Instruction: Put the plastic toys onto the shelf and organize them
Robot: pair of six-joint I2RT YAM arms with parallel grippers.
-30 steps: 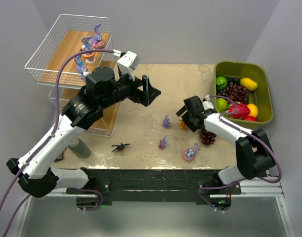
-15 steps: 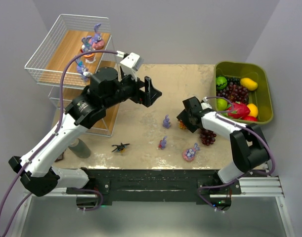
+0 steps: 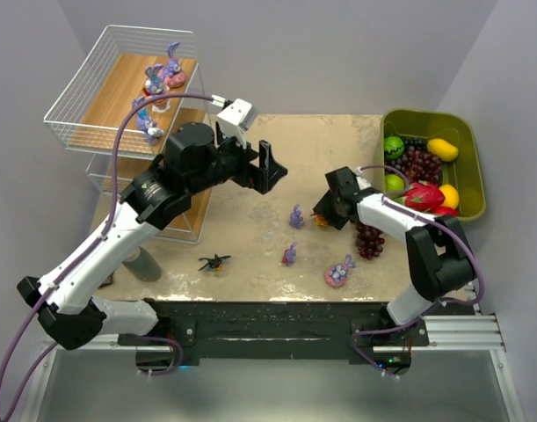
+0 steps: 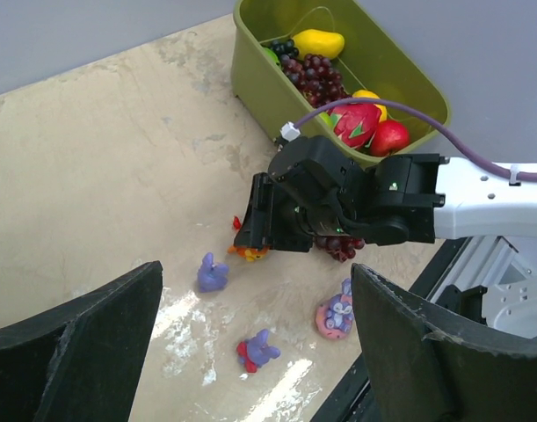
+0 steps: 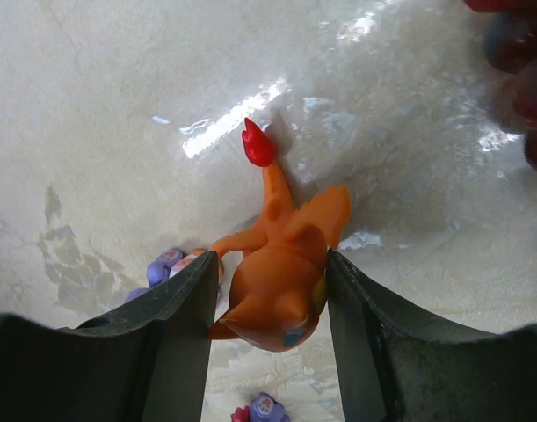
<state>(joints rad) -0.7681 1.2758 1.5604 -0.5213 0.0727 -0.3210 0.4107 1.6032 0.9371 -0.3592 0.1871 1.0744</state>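
- centre frame: orange figurine (image 5: 281,299), red tail tip
- mid-frame: bunny figurine (image 3: 296,216), purple
- upper left: shelf (image 3: 110,88), white wire, light-brown boards
- upper right: bin (image 3: 426,114), olive green
- bench (image 3: 321,149): mottled beige

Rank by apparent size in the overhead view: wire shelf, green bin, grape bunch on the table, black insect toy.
Wire shelf, green bin, grape bunch, black insect toy. The last two look close.

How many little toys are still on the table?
5: black insect, purple bunny, red-and-purple figure, pink-based bunny, and orange one inside the right gripper. More may be hidden.
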